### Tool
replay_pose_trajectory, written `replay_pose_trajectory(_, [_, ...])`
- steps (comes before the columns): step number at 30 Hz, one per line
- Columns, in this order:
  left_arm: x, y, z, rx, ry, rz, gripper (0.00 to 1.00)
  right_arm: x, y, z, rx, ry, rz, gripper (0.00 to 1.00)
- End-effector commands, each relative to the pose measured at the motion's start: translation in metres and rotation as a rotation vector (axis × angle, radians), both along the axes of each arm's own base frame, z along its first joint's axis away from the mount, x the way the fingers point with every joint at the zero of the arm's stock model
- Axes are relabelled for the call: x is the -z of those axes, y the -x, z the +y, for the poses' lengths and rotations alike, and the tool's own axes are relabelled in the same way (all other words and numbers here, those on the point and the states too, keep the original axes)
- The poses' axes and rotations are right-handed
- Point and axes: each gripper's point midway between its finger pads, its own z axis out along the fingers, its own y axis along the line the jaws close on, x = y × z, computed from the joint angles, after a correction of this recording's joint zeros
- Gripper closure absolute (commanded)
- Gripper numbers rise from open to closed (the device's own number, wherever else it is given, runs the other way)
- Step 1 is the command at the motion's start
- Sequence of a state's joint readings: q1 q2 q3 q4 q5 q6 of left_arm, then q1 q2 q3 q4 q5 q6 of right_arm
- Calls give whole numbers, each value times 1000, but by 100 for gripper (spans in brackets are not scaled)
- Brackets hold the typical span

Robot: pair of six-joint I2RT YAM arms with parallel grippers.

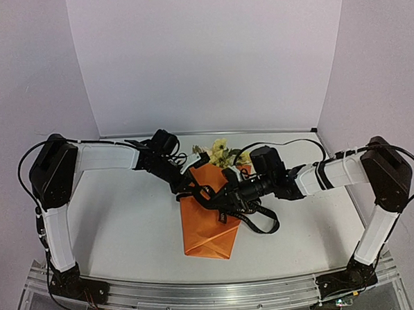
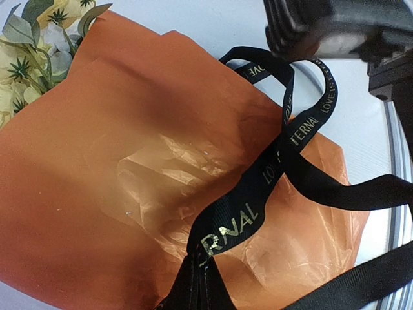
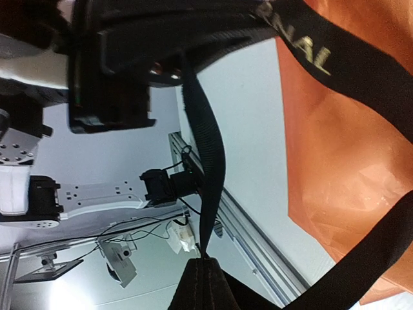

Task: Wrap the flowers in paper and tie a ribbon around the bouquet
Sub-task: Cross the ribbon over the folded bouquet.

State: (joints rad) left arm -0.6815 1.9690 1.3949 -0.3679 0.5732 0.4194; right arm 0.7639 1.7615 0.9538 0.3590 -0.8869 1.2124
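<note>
The bouquet lies mid-table: orange paper (image 1: 209,221) folded into a cone, with pale yellow flowers (image 1: 221,153) poking out of its far end. A black ribbon (image 1: 258,223) with pale lettering loops over the cone and trails off to the right. My left gripper (image 1: 187,191) is low over the cone's left side. In the left wrist view it (image 2: 197,261) is shut on the ribbon (image 2: 245,216), which crosses the paper (image 2: 97,168) near the flowers (image 2: 39,39). My right gripper (image 1: 226,198) meets it from the right. It (image 3: 205,259) is shut on a taut ribbon strand (image 3: 205,161) beside the paper (image 3: 348,161).
An aluminium rail (image 1: 214,291) runs along the table's near edge and also shows in the right wrist view as the rail (image 3: 258,239). White backdrop panels (image 1: 209,58) close off the back and sides. The two wrists sit close together above the cone.
</note>
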Motion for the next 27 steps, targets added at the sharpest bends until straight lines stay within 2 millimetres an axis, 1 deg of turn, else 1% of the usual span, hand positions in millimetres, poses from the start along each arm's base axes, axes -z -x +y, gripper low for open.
replay_pose_trajectory(1, [-27, -9, -6, 9, 43, -45, 100, 26, 17, -22, -7, 156, -37, 100])
replay_pose_trajectory(4, [-28, -9, -6, 9, 42, -47, 100, 40, 20, -30, -3, 264, -62, 100])
replay_pose_trajectory(7, [-28, -6, -5, 10, 37, -42, 100, 45, 7, -31, 52, 313, -113, 100])
replay_pose_trajectory(9, [-29, -5, -3, 8, 33, -40, 100, 54, 3, -37, 74, 371, -127, 100])
replay_pose_trajectory(11, [-31, -4, -2, 9, 32, -39, 99, 56, -4, -37, 92, 404, -160, 100])
replay_pose_trajectory(16, [-38, 4, -3, 20, 29, -24, 99, 60, -13, -34, 72, 510, -233, 100])
replay_pose_trajectory(18, [-39, 8, -5, 24, 25, -22, 99, 61, -18, -30, 68, 535, -237, 100])
replay_pose_trajectory(19, [-39, 9, -6, 24, 26, -20, 99, 58, -22, -26, 65, 537, -246, 100])
replay_pose_trajectory(22, [-41, 11, -8, 24, 30, -13, 99, 61, -26, -20, 45, 566, -255, 100])
replay_pose_trajectory(27, [-44, 12, -11, -13, 22, 31, 99, 69, -34, -25, 33, 643, -336, 100])
